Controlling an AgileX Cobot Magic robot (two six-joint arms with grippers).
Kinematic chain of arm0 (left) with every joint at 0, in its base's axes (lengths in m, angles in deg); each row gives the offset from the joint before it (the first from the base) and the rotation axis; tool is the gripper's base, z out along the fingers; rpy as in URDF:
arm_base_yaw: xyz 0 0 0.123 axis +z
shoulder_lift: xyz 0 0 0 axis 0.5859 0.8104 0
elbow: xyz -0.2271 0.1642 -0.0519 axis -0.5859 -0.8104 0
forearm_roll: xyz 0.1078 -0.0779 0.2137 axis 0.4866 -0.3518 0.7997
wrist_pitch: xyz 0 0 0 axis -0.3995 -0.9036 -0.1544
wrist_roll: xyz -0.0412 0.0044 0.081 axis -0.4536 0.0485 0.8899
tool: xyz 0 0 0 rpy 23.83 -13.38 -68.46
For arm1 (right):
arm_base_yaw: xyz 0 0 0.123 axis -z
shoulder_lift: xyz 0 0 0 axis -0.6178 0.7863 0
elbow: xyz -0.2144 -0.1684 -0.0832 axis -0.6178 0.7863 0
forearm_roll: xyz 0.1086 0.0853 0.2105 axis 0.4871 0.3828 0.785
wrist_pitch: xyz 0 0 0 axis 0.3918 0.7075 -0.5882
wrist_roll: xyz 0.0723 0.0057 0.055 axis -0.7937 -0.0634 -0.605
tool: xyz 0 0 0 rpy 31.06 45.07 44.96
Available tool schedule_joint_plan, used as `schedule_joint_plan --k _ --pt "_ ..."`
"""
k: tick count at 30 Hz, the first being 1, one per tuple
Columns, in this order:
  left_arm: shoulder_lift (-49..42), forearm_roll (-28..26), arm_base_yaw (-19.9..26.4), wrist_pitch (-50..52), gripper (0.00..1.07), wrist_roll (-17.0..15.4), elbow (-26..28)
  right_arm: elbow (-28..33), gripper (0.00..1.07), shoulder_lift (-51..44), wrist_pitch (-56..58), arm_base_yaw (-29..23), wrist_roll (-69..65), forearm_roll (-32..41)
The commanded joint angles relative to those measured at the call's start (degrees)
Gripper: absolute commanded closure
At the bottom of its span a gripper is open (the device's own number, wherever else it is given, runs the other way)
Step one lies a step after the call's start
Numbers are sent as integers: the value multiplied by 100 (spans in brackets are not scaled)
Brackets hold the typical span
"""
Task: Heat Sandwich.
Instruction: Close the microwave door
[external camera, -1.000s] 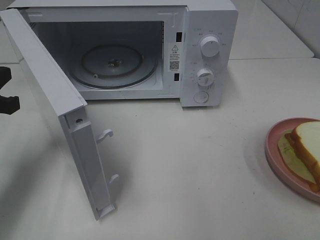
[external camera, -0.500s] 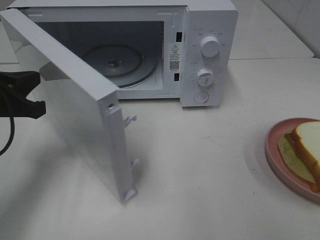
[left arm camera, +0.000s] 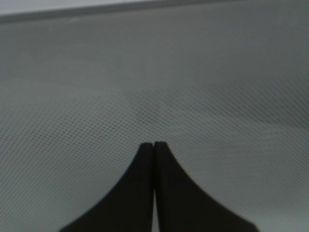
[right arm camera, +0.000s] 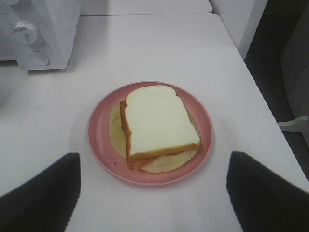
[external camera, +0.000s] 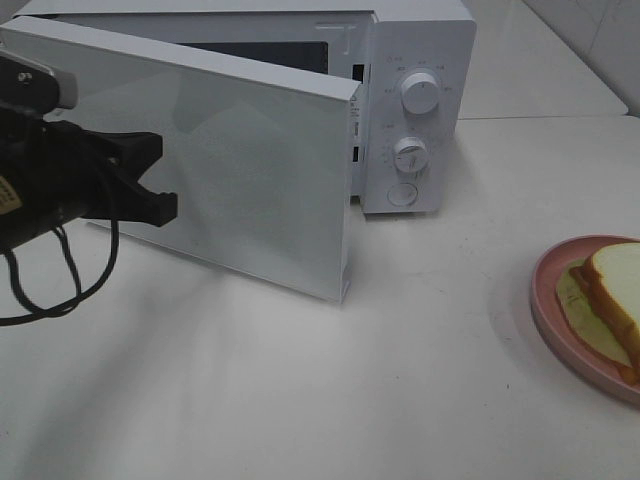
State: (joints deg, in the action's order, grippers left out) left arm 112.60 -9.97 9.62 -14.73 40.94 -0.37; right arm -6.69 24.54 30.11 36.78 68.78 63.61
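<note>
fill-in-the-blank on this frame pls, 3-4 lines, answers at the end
1. The sandwich lies on a round plate whose colour is ____.
2. The microwave door is almost ____, with a gap left on its latch side.
3. The left gripper, with jaws ____, has its tips at the door.
4. The right gripper, with jaws ____, hangs above the plate.

Missing words: pink; closed; shut; open
</note>
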Motion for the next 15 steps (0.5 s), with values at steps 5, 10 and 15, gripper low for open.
schedule_joint_plan --k 5,10,15 --pt "350 -670 -521 29 107 292 418 6 32 -155 -74 46 46 23" --pt "590 -974 -819 17 107 344 739 6 32 -155 -74 46 63 23" --pt "848 -1180 -1049 -11 107 384 1100 6 32 -155 -74 46 120 23"
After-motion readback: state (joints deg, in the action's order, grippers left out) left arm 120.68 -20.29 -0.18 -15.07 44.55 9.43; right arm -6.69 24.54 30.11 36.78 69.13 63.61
